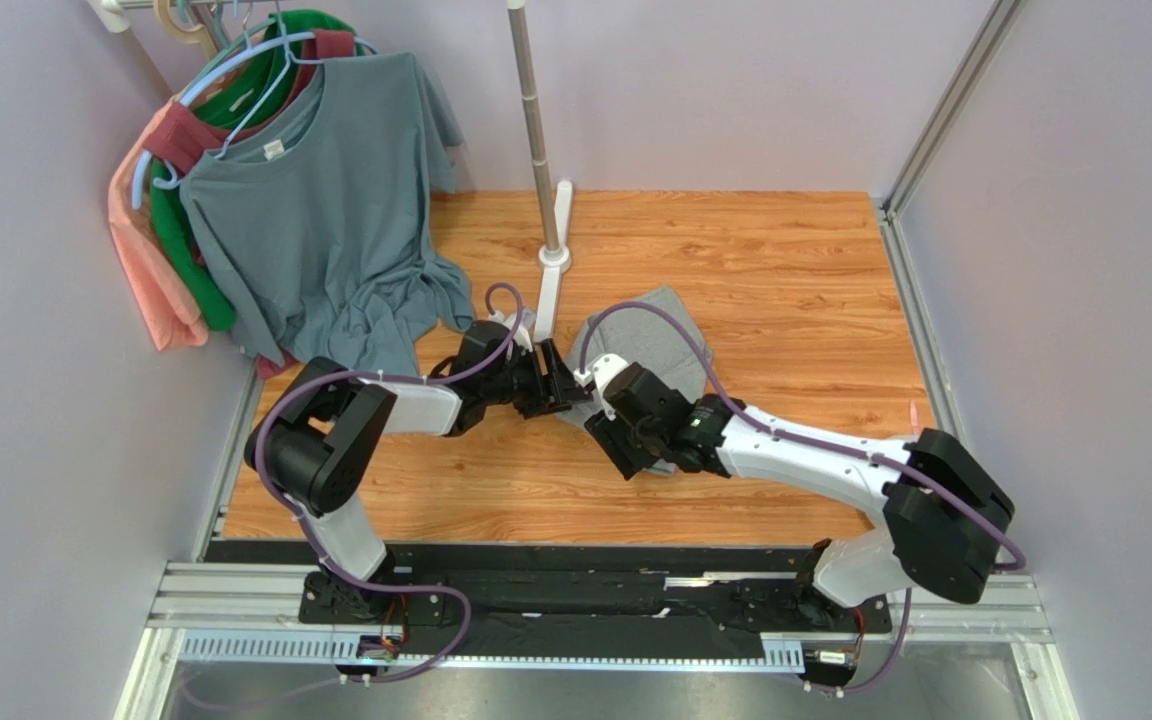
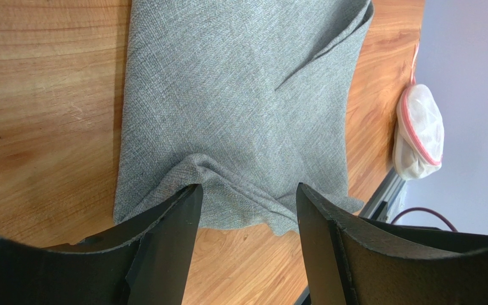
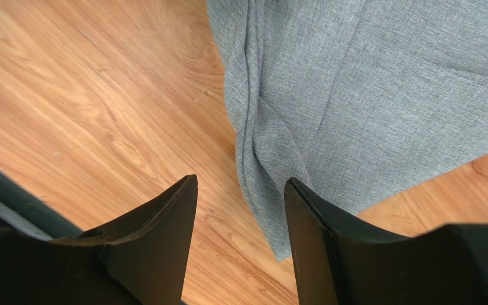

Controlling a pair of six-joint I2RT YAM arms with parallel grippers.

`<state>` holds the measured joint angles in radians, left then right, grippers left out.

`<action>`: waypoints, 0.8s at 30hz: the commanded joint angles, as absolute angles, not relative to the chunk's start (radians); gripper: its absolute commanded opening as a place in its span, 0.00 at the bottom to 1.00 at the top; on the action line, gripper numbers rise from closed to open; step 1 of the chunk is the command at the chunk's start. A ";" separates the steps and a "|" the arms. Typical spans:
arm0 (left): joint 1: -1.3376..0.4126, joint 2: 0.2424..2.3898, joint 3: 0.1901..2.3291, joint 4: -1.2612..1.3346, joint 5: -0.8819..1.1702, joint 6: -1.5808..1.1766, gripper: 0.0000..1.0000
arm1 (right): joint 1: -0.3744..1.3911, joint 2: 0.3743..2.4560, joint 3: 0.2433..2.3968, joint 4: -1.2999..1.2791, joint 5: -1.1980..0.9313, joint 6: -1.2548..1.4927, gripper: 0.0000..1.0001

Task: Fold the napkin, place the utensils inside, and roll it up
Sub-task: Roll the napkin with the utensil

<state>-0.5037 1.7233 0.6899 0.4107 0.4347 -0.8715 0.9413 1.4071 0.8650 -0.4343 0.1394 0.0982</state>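
Observation:
The napkin (image 1: pixel 660 336) is a plain grey cloth lying rumpled on the wooden table, partly under both arms. In the left wrist view the napkin (image 2: pixel 240 95) has a puckered near edge, and my left gripper (image 2: pixel 246 190) stands open just over that pucker with nothing pinched. In the right wrist view the napkin (image 3: pixel 367 95) shows a folded side edge running down to a corner. My right gripper (image 3: pixel 240 181) is open there, its right finger (image 3: pixel 310 241) over the cloth's edge and its left finger over bare wood. From above, the left gripper (image 1: pixel 564 393) and the right gripper (image 1: pixel 608 438) are close together. The utensils are out of view.
Several T-shirts on hangers (image 1: pixel 312 195) hang at the back left, reaching down to the table. A metal pole on a white foot (image 1: pixel 549 225) stands behind the napkin. A white bag with a red rim (image 2: pixel 418 130) lies by the table's right rail (image 2: pixel 380 190).

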 commanded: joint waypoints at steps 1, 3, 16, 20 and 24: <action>-0.486 1.781 0.667 0.244 0.364 -0.807 0.68 | 0.983 1.471 0.899 -0.390 0.296 0.026 0.56; -0.485 1.781 0.672 0.238 0.368 -0.805 0.67 | 0.992 1.486 0.897 -0.385 0.316 0.015 0.56; -0.482 1.778 0.675 0.224 0.370 -0.792 0.67 | 1.077 1.496 0.942 -0.417 0.411 0.009 0.56; -0.482 1.778 0.675 0.222 0.371 -0.793 0.67 | 1.075 1.538 0.943 -0.419 0.458 0.005 0.61; -0.482 1.778 0.676 0.222 0.371 -0.793 0.67 | 1.071 1.603 0.945 -0.419 0.474 -0.025 0.62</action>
<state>-0.4965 1.7290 0.7025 0.3912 0.4549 -0.8593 1.0721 1.5486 0.9203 -0.4290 0.4183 0.0048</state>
